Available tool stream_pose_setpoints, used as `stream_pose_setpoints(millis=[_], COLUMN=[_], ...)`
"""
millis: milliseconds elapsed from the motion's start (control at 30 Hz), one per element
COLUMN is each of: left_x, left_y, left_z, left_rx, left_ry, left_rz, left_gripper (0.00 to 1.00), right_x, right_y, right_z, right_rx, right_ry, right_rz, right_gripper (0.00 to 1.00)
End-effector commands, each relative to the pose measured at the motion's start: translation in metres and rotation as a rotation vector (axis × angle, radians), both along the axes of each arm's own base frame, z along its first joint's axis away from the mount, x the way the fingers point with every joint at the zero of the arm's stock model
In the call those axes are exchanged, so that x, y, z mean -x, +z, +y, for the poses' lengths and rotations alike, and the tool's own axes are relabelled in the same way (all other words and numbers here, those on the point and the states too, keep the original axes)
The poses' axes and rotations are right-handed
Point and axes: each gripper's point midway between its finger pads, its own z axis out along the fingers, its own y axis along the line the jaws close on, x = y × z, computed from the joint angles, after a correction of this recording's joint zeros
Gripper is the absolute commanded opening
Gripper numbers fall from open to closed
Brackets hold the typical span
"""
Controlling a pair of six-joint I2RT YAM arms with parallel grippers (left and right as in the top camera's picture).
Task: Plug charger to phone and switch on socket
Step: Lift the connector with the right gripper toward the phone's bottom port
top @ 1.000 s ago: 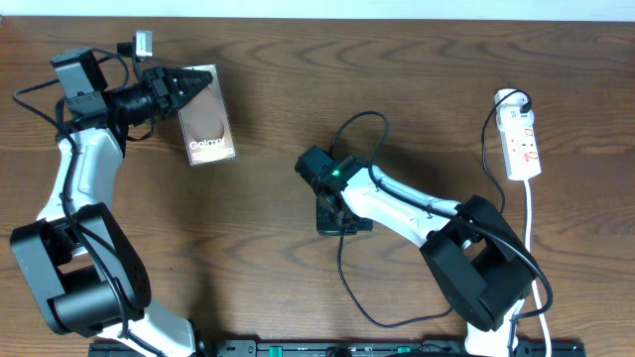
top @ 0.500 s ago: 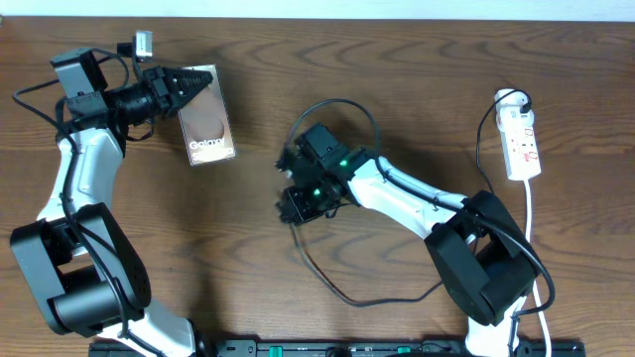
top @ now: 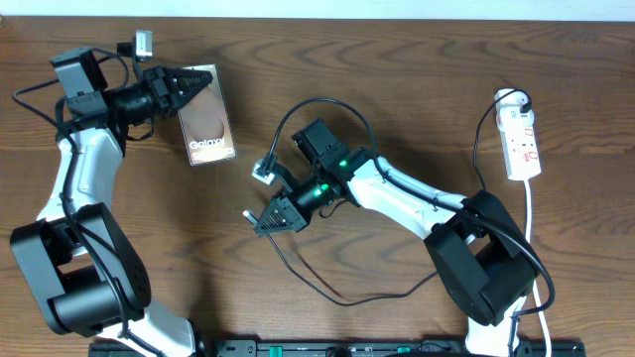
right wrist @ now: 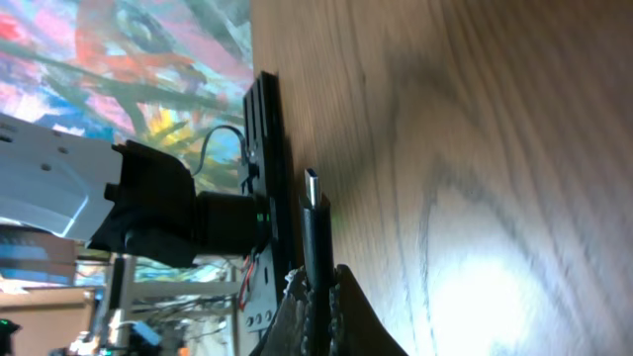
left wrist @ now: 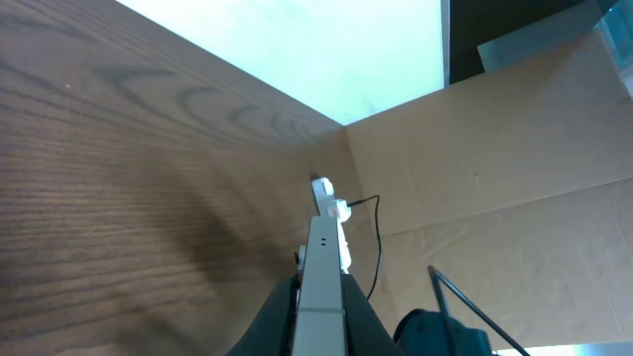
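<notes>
The phone (top: 208, 124) is a dark brown slab with white "Galaxy" lettering, held at its far end by my left gripper (top: 185, 87), which is shut on it. In the left wrist view its pale edge (left wrist: 321, 287) runs between the fingers (left wrist: 320, 297). My right gripper (top: 266, 218) is shut on the charger plug (right wrist: 315, 232), whose narrow tip (top: 246, 214) points left, below and to the right of the phone. The thin black cable (top: 327, 294) loops behind the right arm. The white socket (top: 523, 144) lies at the far right, untouched.
The socket's thick white cord (top: 532, 213) runs down the right edge toward the right arm's base (top: 486, 288). A black rail (top: 327, 349) lines the table's front edge. In the left wrist view the socket (left wrist: 326, 195) shows far off, before a cardboard wall (left wrist: 514, 148).
My right gripper has swung left and up with the charger plug, dragging the cable into a wider loop. The left arm and phone have not moved.
</notes>
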Motion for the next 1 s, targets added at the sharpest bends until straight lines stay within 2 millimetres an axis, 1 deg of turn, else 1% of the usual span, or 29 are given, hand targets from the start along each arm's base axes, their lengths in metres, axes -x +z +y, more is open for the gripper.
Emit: stream_pose_setpoints(millis=[0, 167, 267, 400, 533, 633, 800, 967], left_x=[0.005, 0.005, 0.005, 0.003, -0.003, -0.009, -0.025, -0.038], left_y=[0.013, 0.013, 0.013, 0.012, 0.008, 0.011, 0.027, 0.043], left_z=[-0.001, -0.001, -0.001, 0.000, 0.005, 0.008, 0.012, 0.007], left_rx=[0.002, 0.001, 0.001, -0.006, -0.024, -0.020, -0.001, 0.022], left_ry=[-0.013, -0.013, -0.013, -0.003, 0.041, 0.076, 0.139, 0.189], left_rz=[-0.033, -0.033, -0.033, -0.033, -0.014, -0.001, -0.027, -0.059], left_gripper=[0.07, 0.07, 0.07, 0.07, 0.07, 0.07, 0.07, 0.07], right_x=[-0.020, -0.047, -0.057, -0.058, -0.054, -0.050, -0.058, -0.069], right_y=[0.010, 0.022, 0.019, 0.014, 0.011, 0.020, 0.031, 0.044], right_z=[-0.001, -0.005, -0.007, -0.007, -0.004, -0.003, 0.001, 0.007], right_rx=[-0.074, -0.202, -0.247, -0.300, -0.319, -0.363, -0.384, -0.400], right_ry=[-0.021, -0.039, -0.035, 0.008, 0.037, 0.078, 0.069, 0.036], right_rz=[-0.013, 0.032, 0.080, 0.143, 0.145, 0.127, 0.097, 0.070], right_gripper=[0.01, 0.01, 0.01, 0.01, 0.01, 0.01, 0.01, 0.01])
